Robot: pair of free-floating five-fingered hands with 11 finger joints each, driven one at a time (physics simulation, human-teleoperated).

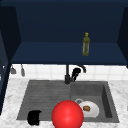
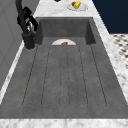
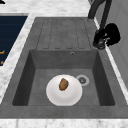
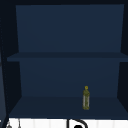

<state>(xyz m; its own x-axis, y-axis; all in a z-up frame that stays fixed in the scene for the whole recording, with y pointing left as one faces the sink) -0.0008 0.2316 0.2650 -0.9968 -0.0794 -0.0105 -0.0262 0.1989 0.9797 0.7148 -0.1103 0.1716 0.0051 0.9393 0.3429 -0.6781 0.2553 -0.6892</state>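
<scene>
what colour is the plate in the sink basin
White. The plate holds a small brown food item; it shows best in the right side view.

Hands: two, one black hand (image 1: 34,117) at the sink's front left edge, one black hand (image 1: 76,72) at the faucet.
Faucet (image 1: 67,75): one.
Sink (image 1: 45,95): one, with a single basin and a single ribbed drainboard.
White plate (image 3: 64,90): one, in the basin.
Brown food piece (image 3: 63,84): one, on the plate.
Red ball (image 1: 67,115): one.
Olive bottle (image 1: 86,44): one, on the cabinet's lower shelf.
Fruit dish (image 2: 77,6): one, on the far counter.
</scene>
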